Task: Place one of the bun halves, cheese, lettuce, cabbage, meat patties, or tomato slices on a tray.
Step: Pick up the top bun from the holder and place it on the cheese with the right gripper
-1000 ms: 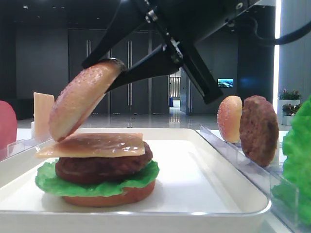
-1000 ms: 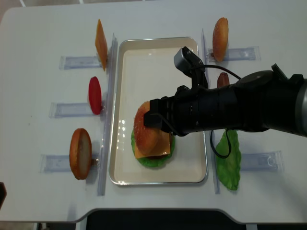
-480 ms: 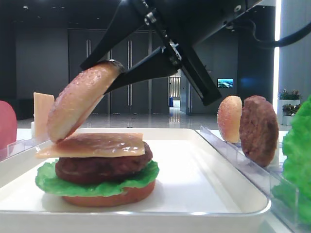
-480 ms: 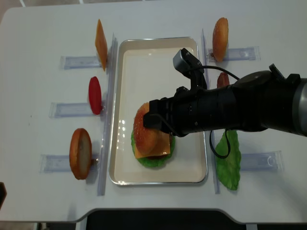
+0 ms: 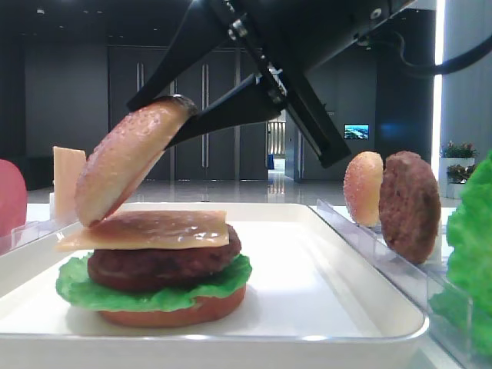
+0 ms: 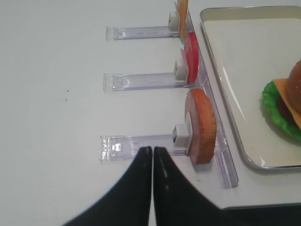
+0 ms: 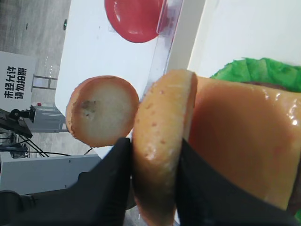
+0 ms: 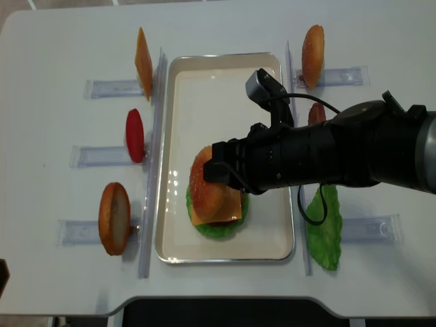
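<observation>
My right gripper point(image 7: 154, 143) is shut on a bun half point(image 7: 162, 141), gripping it by its flat and domed faces. The bun half point(image 5: 123, 165) hangs tilted, with its lower edge just over the left end of the cheese slice point(image 5: 154, 229). That cheese tops a stack of patty point(image 5: 154, 265), lettuce point(image 5: 223, 284) and bottom bun point(image 5: 177, 314) on the white tray point(image 8: 225, 75). From overhead the right gripper point(image 8: 216, 170) reaches across the tray from the right. My left gripper point(image 6: 153, 149) is shut on nothing, high over the table left of the tray.
Clear racks left of the tray hold a cheese slice point(image 8: 143, 54), a tomato slice point(image 8: 135, 135) and a bun half point(image 8: 114, 218). On the right stand another bun half point(image 8: 313, 46), a patty point(image 8: 316, 112) partly behind the arm, and a lettuce leaf point(image 8: 325, 228).
</observation>
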